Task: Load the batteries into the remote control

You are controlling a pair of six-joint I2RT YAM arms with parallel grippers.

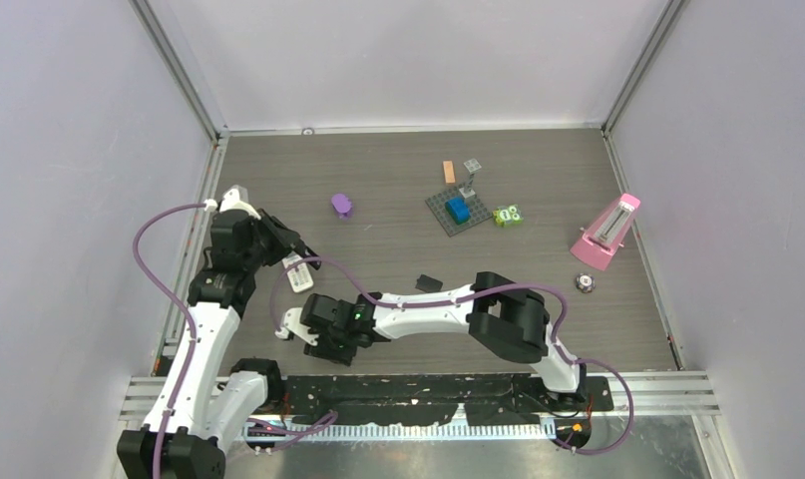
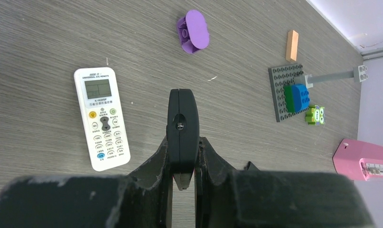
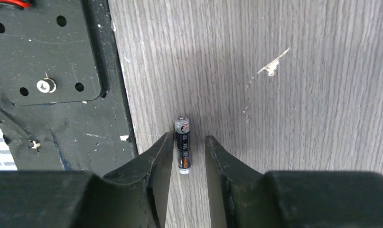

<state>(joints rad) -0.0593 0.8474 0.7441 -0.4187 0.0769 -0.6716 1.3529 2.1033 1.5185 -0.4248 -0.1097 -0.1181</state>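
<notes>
One of the batteries (image 3: 182, 145), dark with silvery ends and an orange band, lies on the wooden table just beside the black base plate (image 3: 51, 61). My right gripper (image 3: 188, 137) (image 1: 323, 339) straddles it with its jaws narrowed. The battery lies against the left finger, and a gap stays on the right. My left gripper (image 2: 183, 142) (image 1: 283, 244) is shut on a slim black remote control (image 2: 182, 123), held edge-on above the table. No other battery shows.
A white air-conditioner remote (image 2: 102, 118) (image 1: 297, 272) lies face up beside the left gripper. A small black cover piece (image 1: 428, 282) lies mid-table. Farther back are a purple piece (image 1: 341, 206), a grey brick plate (image 1: 458, 210), an orange block (image 1: 449, 171) and a pink wedge (image 1: 605, 232).
</notes>
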